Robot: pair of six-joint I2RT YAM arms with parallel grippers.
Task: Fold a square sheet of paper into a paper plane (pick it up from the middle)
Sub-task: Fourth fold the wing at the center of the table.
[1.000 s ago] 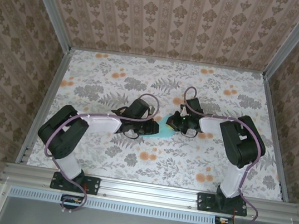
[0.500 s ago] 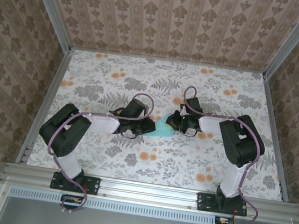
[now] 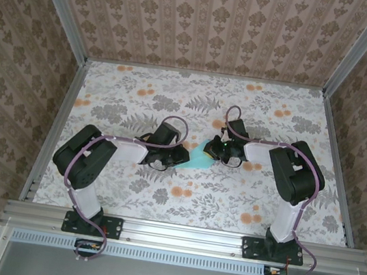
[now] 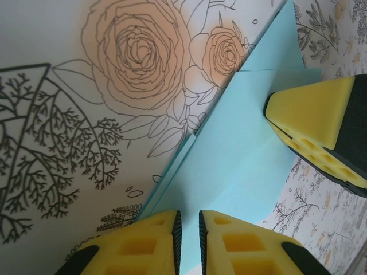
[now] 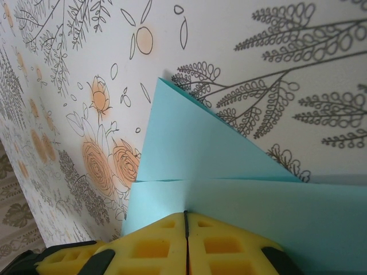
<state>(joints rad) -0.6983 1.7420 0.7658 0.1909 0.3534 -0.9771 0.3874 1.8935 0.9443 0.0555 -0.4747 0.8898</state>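
Both claws at the partly folded sheet, mid-table.
Left gripper (image 4: 188, 229): jaws narrow, thin slit, at the near edge of the square sheet of paper (image 4: 241, 143); can't tell if it is pinched. Right gripper (image 5: 184, 229): jaws fully closed, tips pressing on the crease. Sheet lies flat on the floral table (image 4: 69, 69), between the arms. Risk: a left pull could drag the sheet from under the right tips and skew the fold.

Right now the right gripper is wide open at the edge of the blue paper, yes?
No: the right gripper is shut, pads pressed together, at the edge of the blue paper. The right wrist view shows it.
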